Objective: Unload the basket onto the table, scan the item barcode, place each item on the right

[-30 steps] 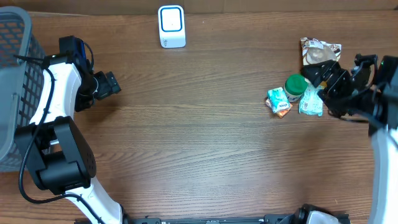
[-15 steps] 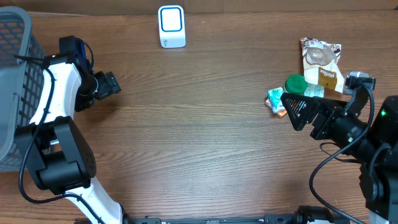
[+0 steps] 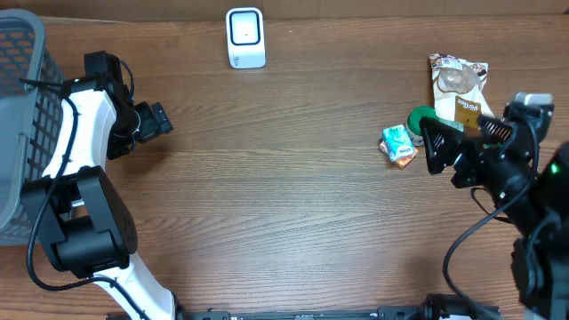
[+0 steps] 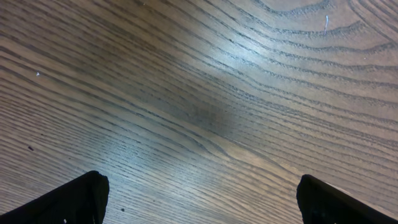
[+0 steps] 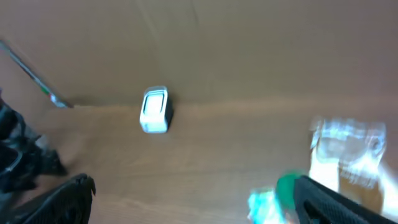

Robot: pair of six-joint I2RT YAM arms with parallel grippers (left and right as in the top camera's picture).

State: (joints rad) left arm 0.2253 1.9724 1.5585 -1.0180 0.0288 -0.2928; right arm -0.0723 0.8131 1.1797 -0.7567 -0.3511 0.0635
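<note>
The wood table (image 3: 284,178) had a white scanner (image 3: 245,37) at the far edge, middle-ish. Over on the right, a snack bag (image 3: 458,84), a green-capped thing (image 3: 420,116) and a small teal packet (image 3: 398,145) sat bunched together.

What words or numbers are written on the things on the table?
No text can be read anywhere.
On the brown and white packet: there is printing, but it is too small to read.
On the teal packet: there is printing, but it is too small to read.
On the white scanner: no text shows.
The right wrist view is too blurred to help.
</note>
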